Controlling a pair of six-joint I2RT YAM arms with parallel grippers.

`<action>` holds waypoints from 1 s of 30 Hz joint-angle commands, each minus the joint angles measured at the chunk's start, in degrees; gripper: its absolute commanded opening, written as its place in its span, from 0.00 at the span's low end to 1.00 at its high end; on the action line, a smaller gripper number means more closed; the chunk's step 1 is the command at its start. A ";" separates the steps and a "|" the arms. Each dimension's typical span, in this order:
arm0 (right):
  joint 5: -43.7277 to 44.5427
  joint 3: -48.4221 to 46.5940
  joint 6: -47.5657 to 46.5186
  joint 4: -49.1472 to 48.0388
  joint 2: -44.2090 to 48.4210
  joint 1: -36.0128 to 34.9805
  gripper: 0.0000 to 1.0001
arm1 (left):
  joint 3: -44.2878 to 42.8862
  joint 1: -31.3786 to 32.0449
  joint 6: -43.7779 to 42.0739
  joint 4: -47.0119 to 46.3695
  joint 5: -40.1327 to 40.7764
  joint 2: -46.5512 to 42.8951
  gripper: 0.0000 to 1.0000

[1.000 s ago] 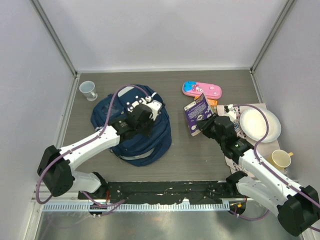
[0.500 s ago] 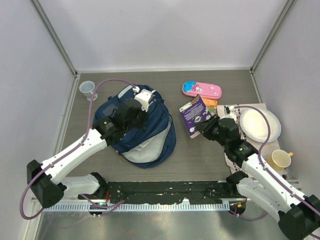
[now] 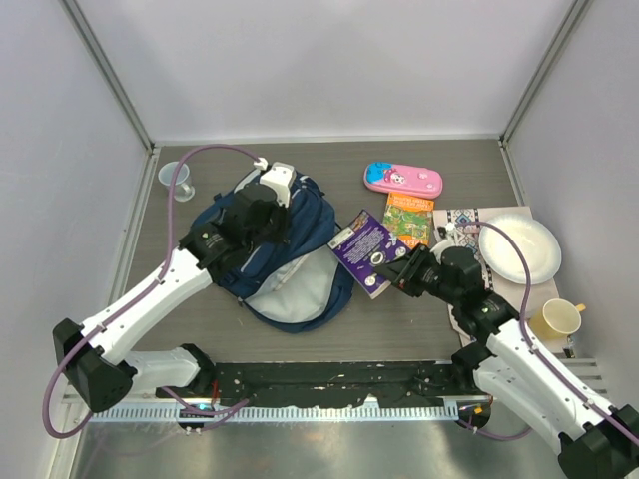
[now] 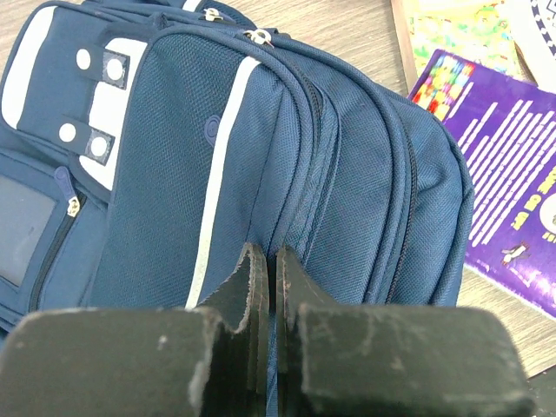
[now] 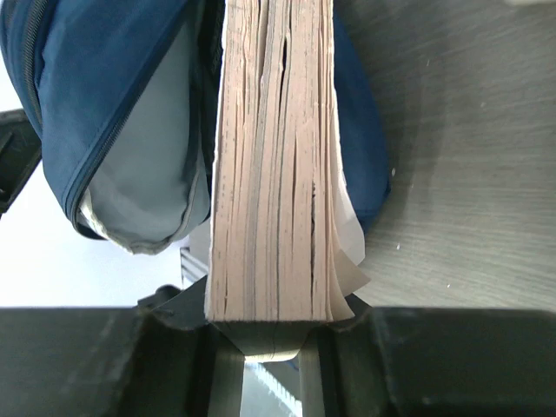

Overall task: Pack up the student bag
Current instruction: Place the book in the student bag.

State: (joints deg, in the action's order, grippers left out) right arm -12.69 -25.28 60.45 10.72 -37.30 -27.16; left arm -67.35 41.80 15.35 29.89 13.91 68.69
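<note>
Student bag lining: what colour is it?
Pale grey lining, best in the top external view.

Grey table (image 3: 329, 160), student bag (image 3: 310, 232), pencil case (image 3: 402, 180), clear cup (image 3: 168, 176)

Top cam: high behind the arm bases, looking down over the whole table (image 3: 399, 319), far enough to fit bag (image 3: 312, 235) and book (image 3: 361, 242) together. L wrist cam: v. close over the bag's top, book at its right edge. R wrist cam: hard up against the book's page edge, facing the bag's mouth; all 3 share bag + book.
</note>
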 commanded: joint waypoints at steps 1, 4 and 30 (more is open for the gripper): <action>-10.22 -1.88 2.65 -9.38 -2.59 0.00 0.01 | -5.07 -0.32 2.93 -7.13 2.78 -0.57 0.00; -12.44 -2.06 3.19 -13.27 -6.10 0.00 0.01 | -4.54 -0.49 3.45 -7.56 3.40 -0.92 0.00; -4.20 -11.10 10.48 -56.50 -46.09 -13.97 0.01 | -0.94 -0.58 8.81 -12.84 -2.04 -3.46 0.00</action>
State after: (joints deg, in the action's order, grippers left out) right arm -22.48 -32.34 69.25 -29.95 -79.68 -39.66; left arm -67.44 41.43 20.78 29.04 13.45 69.25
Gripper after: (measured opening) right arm 0.287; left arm 0.027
